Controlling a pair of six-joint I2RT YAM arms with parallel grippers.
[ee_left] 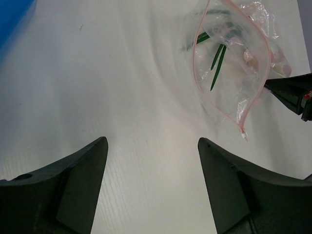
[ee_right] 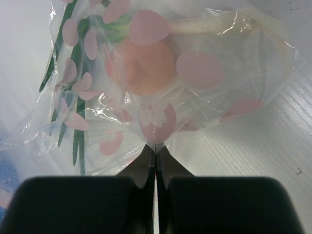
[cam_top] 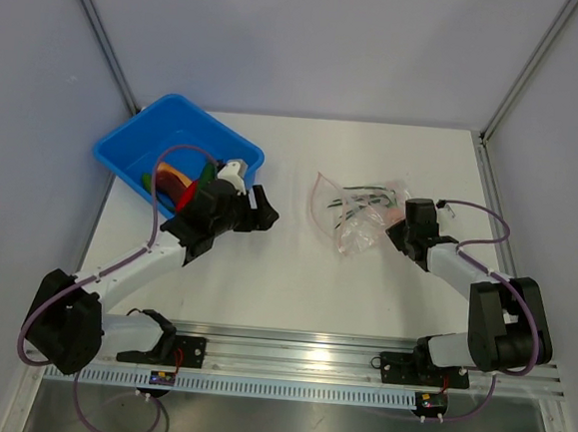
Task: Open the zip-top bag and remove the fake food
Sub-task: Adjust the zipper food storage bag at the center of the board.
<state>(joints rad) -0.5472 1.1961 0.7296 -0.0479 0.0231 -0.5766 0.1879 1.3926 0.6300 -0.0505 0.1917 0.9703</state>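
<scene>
The zip-top bag (cam_top: pixel 354 216) lies right of centre, its right edge pinched in the closed right gripper (ee_right: pixel 156 146) (an orange ball (ee_right: pixel 146 66) shows inside); the left gripper (ee_left: pixel 151 141) hangs wide open and empty to its left, beside the blue bin (cam_top: pixel 134 149)

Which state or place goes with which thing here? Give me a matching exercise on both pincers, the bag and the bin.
1 left pincer
2 right pincer
3 bag
4 bin

A blue, back left, toy food inside
B shut on the bag's edge
C open above the table
D clear plastic, lying mid-table

Pairs: 1-C, 2-B, 3-D, 4-A
</scene>
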